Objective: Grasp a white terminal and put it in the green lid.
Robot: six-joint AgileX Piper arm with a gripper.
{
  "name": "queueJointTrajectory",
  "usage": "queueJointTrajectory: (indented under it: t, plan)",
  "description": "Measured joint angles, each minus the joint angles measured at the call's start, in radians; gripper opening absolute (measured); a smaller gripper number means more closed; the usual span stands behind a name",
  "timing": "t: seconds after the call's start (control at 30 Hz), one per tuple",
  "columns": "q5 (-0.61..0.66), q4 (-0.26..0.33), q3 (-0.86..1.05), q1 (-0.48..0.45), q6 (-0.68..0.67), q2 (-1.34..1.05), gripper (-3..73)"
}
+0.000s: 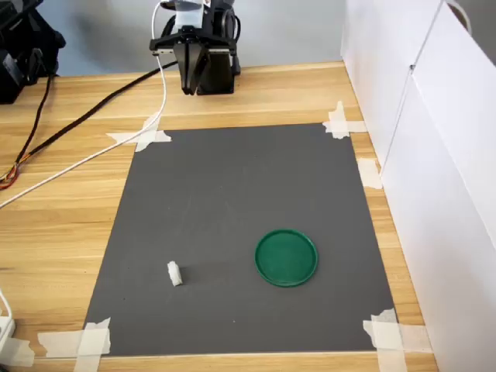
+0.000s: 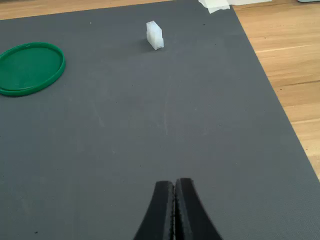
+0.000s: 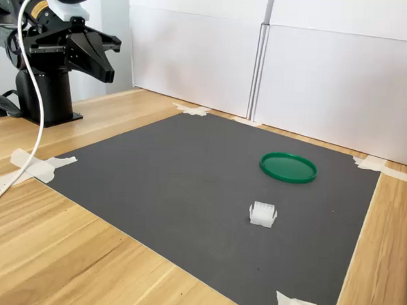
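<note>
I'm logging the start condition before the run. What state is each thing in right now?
gripper: jaws shut, empty, raised near the arm's base, away from both parts.
white terminal: resting on the mat, untouched, apart from the lid.
green lid: lying flat on the mat, rim up, empty.
grey mat: flat, taped at its corners to the wooden table.

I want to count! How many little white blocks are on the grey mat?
1. The white terminal sits on the grey mat, apart from the green lid, to its left in the first exterior view. Nothing seems to hide another.
</note>
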Motion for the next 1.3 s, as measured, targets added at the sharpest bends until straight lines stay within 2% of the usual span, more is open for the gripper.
queueJointTrajectory:
  t: [0.53, 0.67, 0.87, 1.17, 1.3]
  plan:
    - [0.007, 0.0, -0.015, 0.0, -0.007, 0.03, -2.2]
    - [0.007, -0.008, -0.048, 0.0, -0.009, 0.143, -2.2]
    - [-0.004, -0.063, -0.137, 0.0, -0.012, 0.333, -2.2]
    - [-0.02, -0.102, -0.383, 0.0, -0.015, 0.73, -2.2]
    - [0.008, -0.143, -0.533, 0.0, -0.028, 0.911, -2.2]
